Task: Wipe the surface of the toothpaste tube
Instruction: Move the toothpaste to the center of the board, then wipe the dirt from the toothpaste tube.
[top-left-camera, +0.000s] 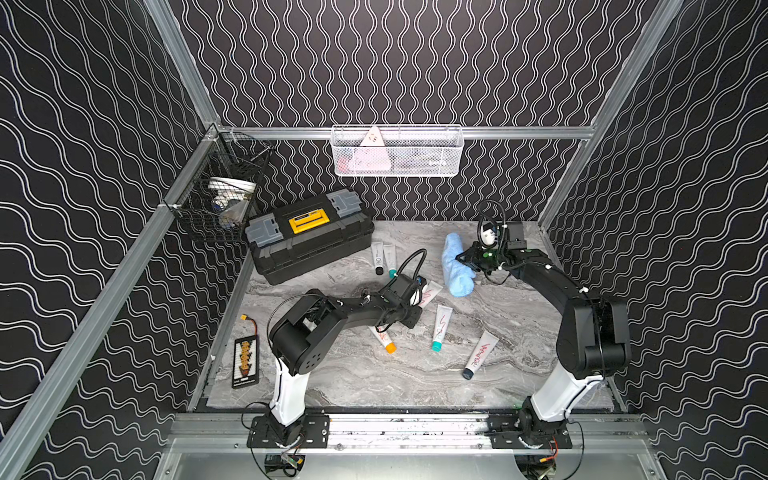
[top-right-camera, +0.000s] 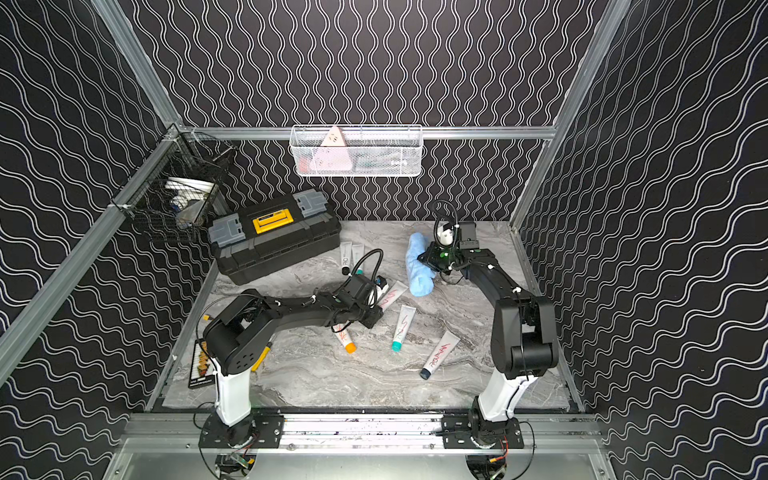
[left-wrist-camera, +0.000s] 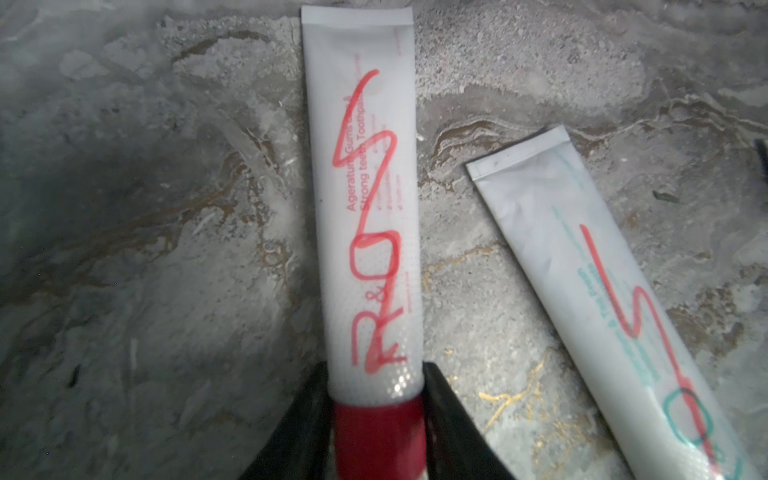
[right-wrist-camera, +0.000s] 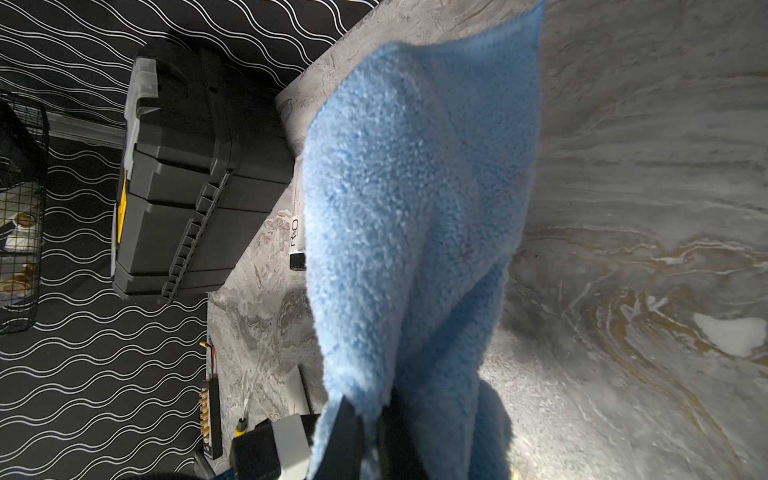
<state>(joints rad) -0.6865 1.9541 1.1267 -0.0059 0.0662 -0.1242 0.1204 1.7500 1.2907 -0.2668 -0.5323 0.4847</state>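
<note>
A white toothpaste tube (left-wrist-camera: 365, 208) with a red cap and red scribbles lies flat on the marble table (top-left-camera: 374, 374). My left gripper (left-wrist-camera: 376, 370) is opening around it, one black finger at each side just above the cap. In both top views the left gripper (top-left-camera: 420, 291) (top-right-camera: 380, 291) hides the capped end of the toothpaste tube (top-left-camera: 430, 293) (top-right-camera: 392, 295). Farther back and to the right, my right gripper (top-left-camera: 467, 259) (right-wrist-camera: 368, 405) is shut on a blue cloth (top-left-camera: 455, 266) (right-wrist-camera: 415, 208), which hangs from it.
Other tubes lie nearby: a teal-capped one (top-left-camera: 440, 328) (left-wrist-camera: 602, 291), an orange-capped one (top-left-camera: 384, 338), a dark-capped one (top-left-camera: 480, 353) and two at the back (top-left-camera: 384, 257). A black toolbox (top-left-camera: 311, 237) stands back left. Wire baskets (top-left-camera: 220, 199) (top-left-camera: 397, 151) hang on the walls.
</note>
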